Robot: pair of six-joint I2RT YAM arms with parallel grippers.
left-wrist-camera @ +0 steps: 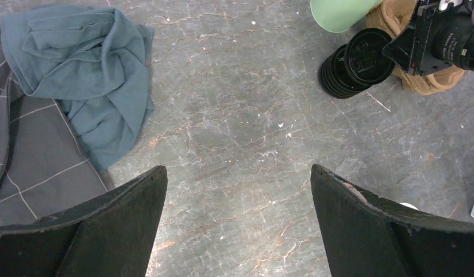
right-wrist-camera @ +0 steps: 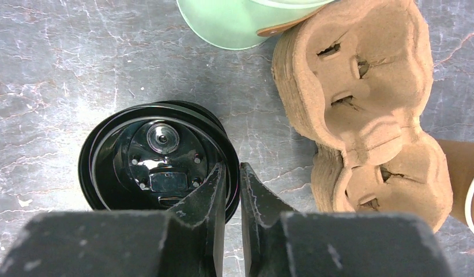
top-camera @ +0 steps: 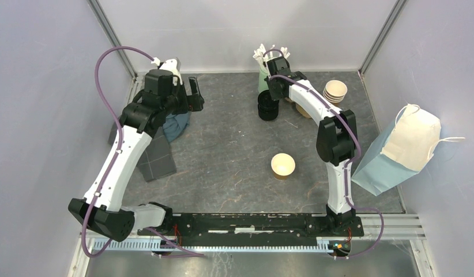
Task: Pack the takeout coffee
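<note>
Top view: the left gripper (top-camera: 195, 94) hangs over the far left of the table (top-camera: 234, 144), beside a teal cloth (top-camera: 177, 126) and a grey cloth (top-camera: 157, 157). The right gripper (top-camera: 270, 97) reaches down onto a lid stack (top-camera: 267, 111) at the far middle, just in front of a green cup (top-camera: 263, 78). An open cup (top-camera: 282, 165) stands alone mid-table. A cup stack (top-camera: 335, 90) and a bag (top-camera: 399, 151) are on the right. I cannot tell where the lidded cups are.

Left wrist view: the left gripper's jaws are spread wide and hold nothing, with bare table beneath them. The teal cloth lies ahead to the left.

Right wrist view: the right gripper's fingers are nearly together, pinching the rim of the top lid (right-wrist-camera: 157, 158), one finger inside it and one outside. A carrier (right-wrist-camera: 361, 104) lies just beside the stack.
</note>
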